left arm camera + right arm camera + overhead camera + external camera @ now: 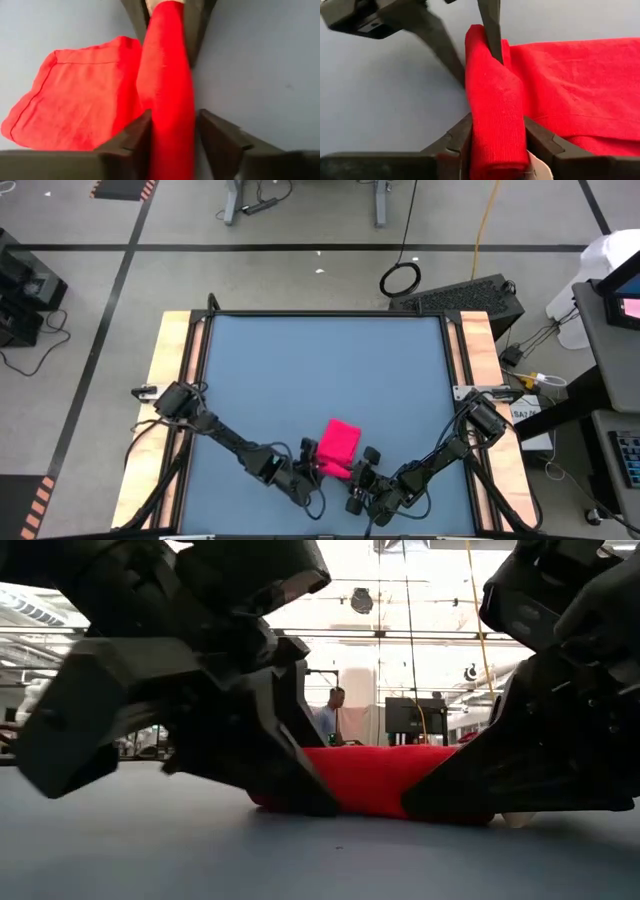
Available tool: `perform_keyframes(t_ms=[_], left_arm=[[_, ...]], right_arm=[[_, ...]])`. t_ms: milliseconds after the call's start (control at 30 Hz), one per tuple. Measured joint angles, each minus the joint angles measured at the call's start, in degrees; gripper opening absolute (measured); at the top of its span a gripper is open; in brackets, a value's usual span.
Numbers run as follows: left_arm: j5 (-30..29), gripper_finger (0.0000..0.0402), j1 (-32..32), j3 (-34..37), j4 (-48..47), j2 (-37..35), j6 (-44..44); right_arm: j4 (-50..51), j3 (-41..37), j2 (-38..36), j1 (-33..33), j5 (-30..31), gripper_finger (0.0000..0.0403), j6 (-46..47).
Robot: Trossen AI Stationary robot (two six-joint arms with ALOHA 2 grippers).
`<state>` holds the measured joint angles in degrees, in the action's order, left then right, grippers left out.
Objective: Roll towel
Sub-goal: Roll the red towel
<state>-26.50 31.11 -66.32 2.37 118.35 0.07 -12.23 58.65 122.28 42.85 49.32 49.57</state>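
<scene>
The red-pink towel (pixel 340 442) lies near the table's front edge. Its near part is rolled into a tube (pixel 492 100), and its flat part (pixel 75 105) spreads on the table toward the far side. A white tag (pixel 538 167) peeks out at the roll's right end. My left gripper (pixel 312 464) is at the roll's left end and my right gripper (pixel 366 472) at its right end. Each is shut on the roll, and they face each other along it. In the low view the roll (pixel 385 780) rests on the table between both grippers. My left gripper pinches the roll's left end (pixel 167 127) between its two fingers (pixel 137 132). The fingers slant down from the table's near left and lie along the roll. The roll rests on the table. My right gripper pinches the roll's right end (pixel 495 137) between its two fingers (pixel 462 137), several layers thick. The fingers slant down from the table's near right and lie along the roll. The roll rests on the table.
Bare blue table (pixel 320 370) stretches beyond the towel toward the far edge. Wooden rails run along the left (pixel 172 380) and right (pixel 482 350) sides. A person (pixel 335 710) stands in the room behind the table.
</scene>
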Motion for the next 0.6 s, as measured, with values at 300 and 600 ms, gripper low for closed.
perform_keyframes(t_ms=[300, 600], left_arm=[[13.8, 0.0025, -3.1, -2.5, -2.3, -0.6, -12.5], [30.8, 0.0030, -7.1, -3.8, -2.9, -0.6, -26.2]], right_arm=[[2.1, -0.2, -2.5, 1.8, -0.4, 0.0192, -13.8], [3.2, -0.2, -8.3, 9.7, 3.8, 0.0268, -24.2]])
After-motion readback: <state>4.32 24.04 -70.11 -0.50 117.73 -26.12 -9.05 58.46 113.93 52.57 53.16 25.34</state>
